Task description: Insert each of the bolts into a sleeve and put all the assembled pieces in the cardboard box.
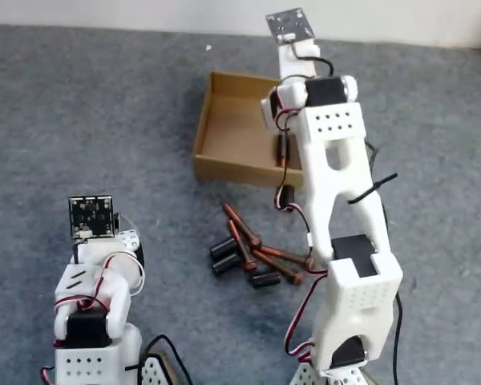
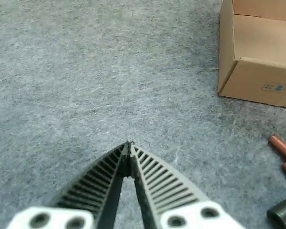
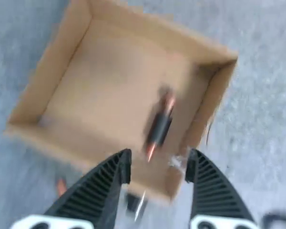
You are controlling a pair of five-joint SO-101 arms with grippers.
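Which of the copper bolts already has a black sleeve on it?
The bolt within the cardboard box, with a black sleeve around its middle. The other bolts lie bare on the carpet beside loose sleeves.

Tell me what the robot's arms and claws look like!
The left arm and right arm are blocky white plastic with black motors, rows of little holes and red and black wires. The left gripper and right gripper have dark, pointed, ribbed fingers on white bases.

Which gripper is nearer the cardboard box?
Right. The right gripper hangs open above the cardboard box; the left gripper is shut over the carpet, well apart from it.
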